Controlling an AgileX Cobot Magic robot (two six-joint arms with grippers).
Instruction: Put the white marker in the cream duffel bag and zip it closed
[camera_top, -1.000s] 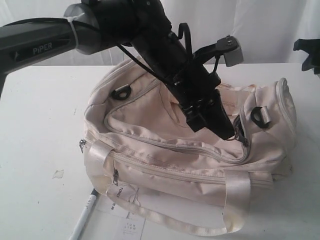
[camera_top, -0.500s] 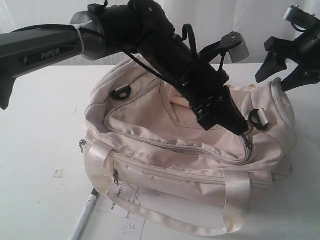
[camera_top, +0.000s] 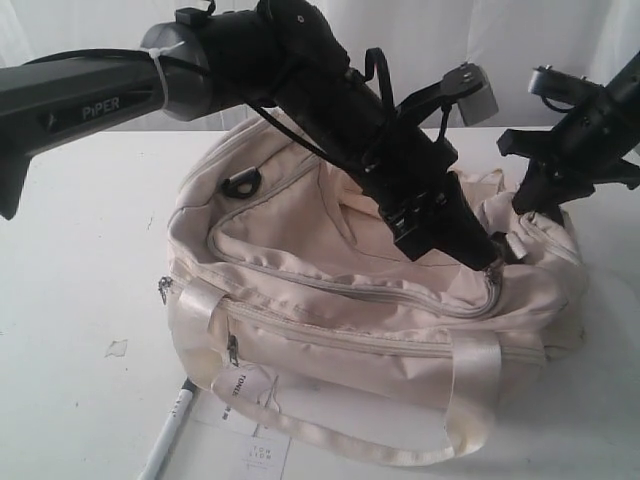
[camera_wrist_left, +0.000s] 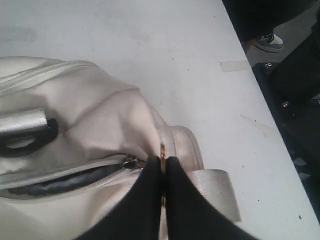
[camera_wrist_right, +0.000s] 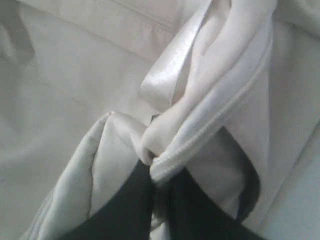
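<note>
Where the white marker (camera_top: 168, 432) lies: table (camera_top: 70, 300) — outside the cream duffel bag (camera_top: 290, 228)
Left gripper (camera_wrist_left: 162, 161): clamped on zipper pull (camera_wrist_left: 162, 149)
Right gripper (camera_wrist_right: 157, 173): pinching bag's end fold

left fingers (camera_wrist_left: 142, 200) pinch together on the thin zipper pull (camera_wrist_left: 162, 150) at one end of the cream duffel bag (camera_wrist_left: 100, 120), which lies on the white counter (camera_wrist_left: 150, 40).

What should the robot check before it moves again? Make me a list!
1. Left tool shut on the zipper pull: ok.
2. Right tool pinching the end of the cream duffel bag: ok.
3. White marker inside the bag: not ok, it lies on the table in front.
4. Zipper open wide enough for the marker: cannot tell.
</note>
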